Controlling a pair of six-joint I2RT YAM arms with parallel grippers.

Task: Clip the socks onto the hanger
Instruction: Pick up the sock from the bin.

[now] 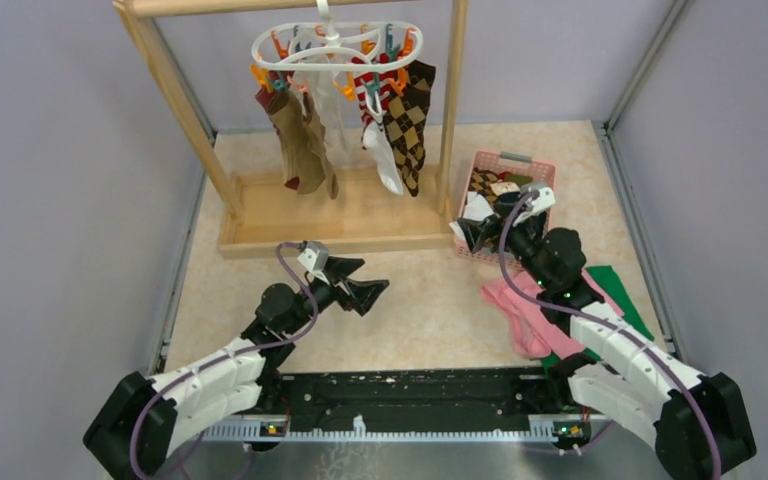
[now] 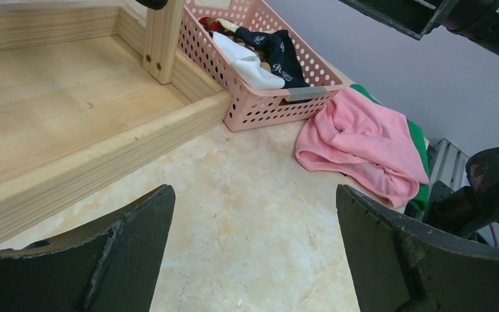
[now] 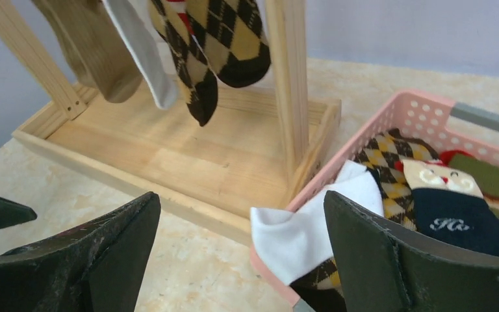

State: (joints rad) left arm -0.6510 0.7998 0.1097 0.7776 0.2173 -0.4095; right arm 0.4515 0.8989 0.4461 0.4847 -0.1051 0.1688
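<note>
One hanger, one rack, one basket, two cloths (pink cloth, green cloth), socks uncountable

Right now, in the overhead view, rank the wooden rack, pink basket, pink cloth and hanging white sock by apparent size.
1. wooden rack, clearly largest.
2. pink basket and pink cloth look alike, both partly hidden by the right arm, so unranked.
3. hanging white sock, smallest.

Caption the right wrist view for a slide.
Open right gripper hovers beside the pink basket, a white sock draped over its rim.
</note>
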